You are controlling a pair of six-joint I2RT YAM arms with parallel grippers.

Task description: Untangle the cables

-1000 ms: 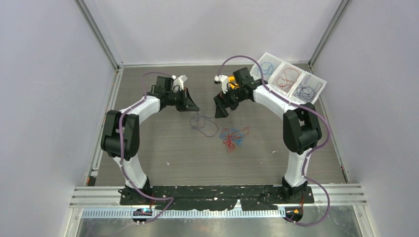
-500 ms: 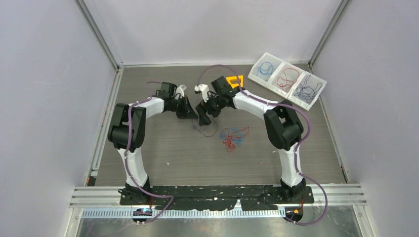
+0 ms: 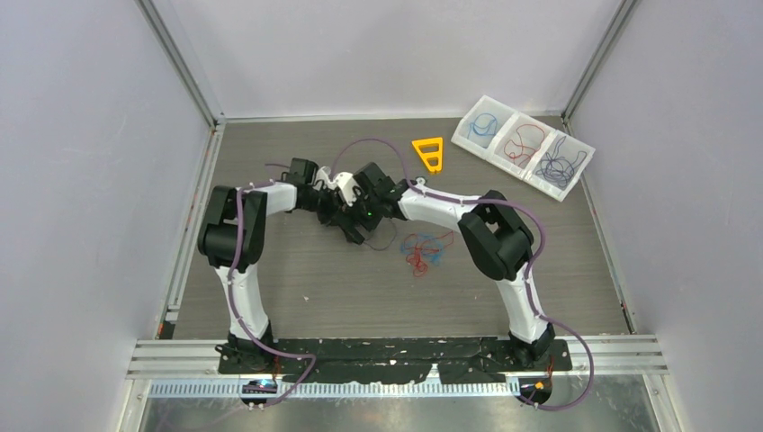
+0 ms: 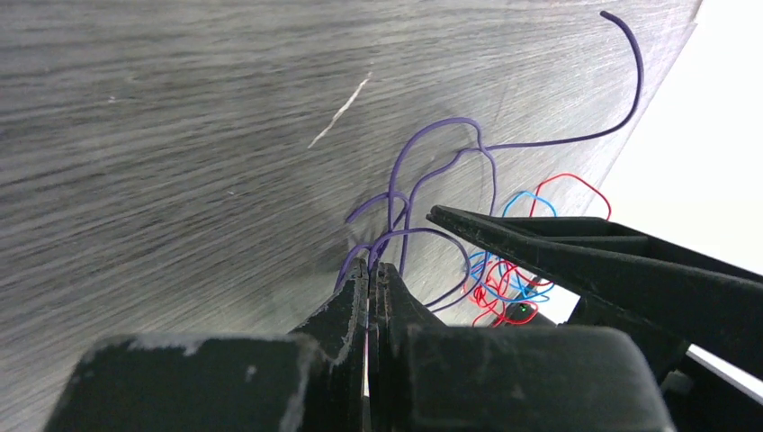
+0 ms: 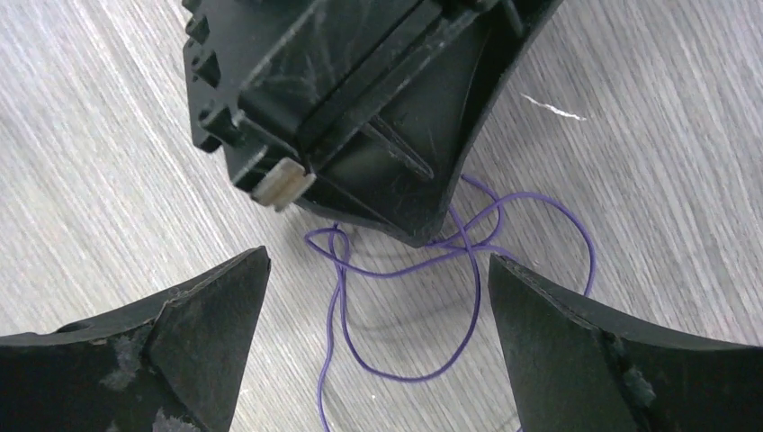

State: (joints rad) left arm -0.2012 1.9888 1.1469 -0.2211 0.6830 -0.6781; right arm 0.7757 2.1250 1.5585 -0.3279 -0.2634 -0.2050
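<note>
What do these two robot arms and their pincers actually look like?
Both the left arm and right arm are white tubes joined by bulky black joints, with a mauve hose looping along each. The left gripper and right gripper each have two black, wedge-shaped, scuffed fingers.

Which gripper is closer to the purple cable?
Left. The left gripper is shut on the purple cable; the right gripper hangs open over it, a finger on each side.

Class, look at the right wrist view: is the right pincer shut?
No: the right pincer gapes, its fingers wide apart over the purple cable.
</note>
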